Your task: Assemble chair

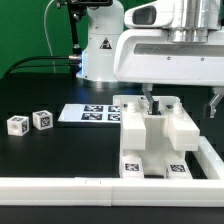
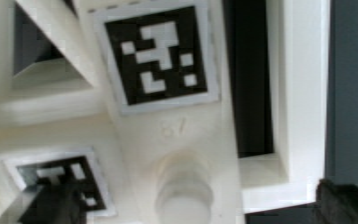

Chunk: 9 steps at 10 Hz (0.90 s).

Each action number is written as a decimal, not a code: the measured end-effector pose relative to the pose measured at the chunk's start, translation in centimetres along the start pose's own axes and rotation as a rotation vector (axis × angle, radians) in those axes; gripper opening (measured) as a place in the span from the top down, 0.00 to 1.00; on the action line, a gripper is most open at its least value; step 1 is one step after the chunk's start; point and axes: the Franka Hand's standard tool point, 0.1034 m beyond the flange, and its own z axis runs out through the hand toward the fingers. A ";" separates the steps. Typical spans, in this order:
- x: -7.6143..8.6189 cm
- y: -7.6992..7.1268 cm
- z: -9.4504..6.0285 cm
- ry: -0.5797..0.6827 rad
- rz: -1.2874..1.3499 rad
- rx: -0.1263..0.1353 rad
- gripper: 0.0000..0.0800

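beside the long white rail (image 1: 60, 187), on the black tabletop (image 1: 40, 160), stood the half-built chair (image 1: 150, 140), its tags showing. over it hung the hand (image 2: 194, 200), spread wide, fingers either side of one tagged part of it and gripping nothing. i judged this a placing step at the chair. the next move called for a straight lift clear, then a reach toward the loose tagged blocks (image 1: 41, 119) at the exterior view's left.

I can't make out the tag patterns on the two small white cubes (image 1: 17, 124), and my wrist view crops and blurs the white blocky plastic chair (image 2: 176, 150).
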 end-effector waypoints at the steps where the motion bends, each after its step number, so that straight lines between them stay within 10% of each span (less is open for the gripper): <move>1: 0.0 0.0 0.0 0.000 0.000 0.000 0.19; 6: 1.4 1.0 -6.9 -0.025 0.010 0.050 0.19; 9: 1.1 1.6 -6.2 -0.032 -0.007 0.051 0.19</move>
